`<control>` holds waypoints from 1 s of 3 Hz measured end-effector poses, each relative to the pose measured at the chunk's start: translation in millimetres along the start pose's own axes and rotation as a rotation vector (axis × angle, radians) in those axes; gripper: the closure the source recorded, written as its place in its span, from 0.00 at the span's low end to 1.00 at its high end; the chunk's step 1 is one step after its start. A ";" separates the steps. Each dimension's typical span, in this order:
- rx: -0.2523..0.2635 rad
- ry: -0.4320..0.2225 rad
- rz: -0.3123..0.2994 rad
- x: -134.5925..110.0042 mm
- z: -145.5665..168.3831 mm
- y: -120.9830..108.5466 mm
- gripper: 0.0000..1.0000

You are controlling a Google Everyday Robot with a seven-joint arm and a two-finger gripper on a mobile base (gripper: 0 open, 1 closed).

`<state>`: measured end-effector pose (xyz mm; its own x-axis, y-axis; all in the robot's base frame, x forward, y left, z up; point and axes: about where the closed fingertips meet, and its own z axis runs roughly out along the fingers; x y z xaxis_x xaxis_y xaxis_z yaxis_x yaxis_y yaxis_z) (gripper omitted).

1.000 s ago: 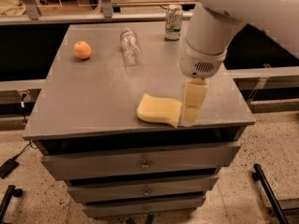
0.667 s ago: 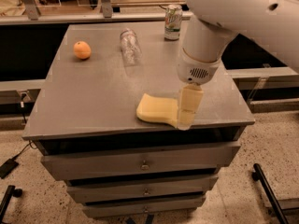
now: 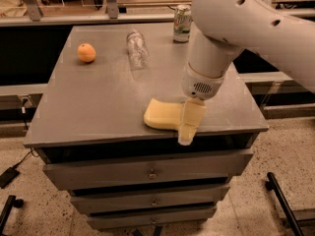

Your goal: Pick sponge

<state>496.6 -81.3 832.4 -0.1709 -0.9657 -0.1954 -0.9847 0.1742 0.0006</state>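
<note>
The sponge [image 3: 161,116] is a pale yellow flat slab with wavy edges. It lies on the grey cabinet top [image 3: 98,102] near the front edge, right of centre. My gripper [image 3: 190,127] hangs from the big white arm [image 3: 231,28] and points down. It covers the sponge's right end and reaches down to the front edge of the top. The right end of the sponge is hidden behind it.
An orange [image 3: 86,52] sits at the back left. A clear plastic bottle [image 3: 136,47] lies on its side at the back centre. A drink can [image 3: 182,23] stands at the back, partly behind the arm. Drawers [image 3: 147,173] fill the cabinet front.
The arm has shifted left and lower, bringing my gripper further over the sponge's right end. The sponge, orange, bottle and can have not moved.
</note>
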 end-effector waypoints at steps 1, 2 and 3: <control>-0.034 -0.038 0.022 -6.2 7.5 4.5 0.00; -0.034 -0.041 0.022 -7.0 7.3 5.3 0.16; -0.032 -0.040 0.020 -7.3 6.8 5.7 0.39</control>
<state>492.4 -72.0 827.1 -0.1901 -0.9534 -0.2343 -0.9817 0.1869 0.0361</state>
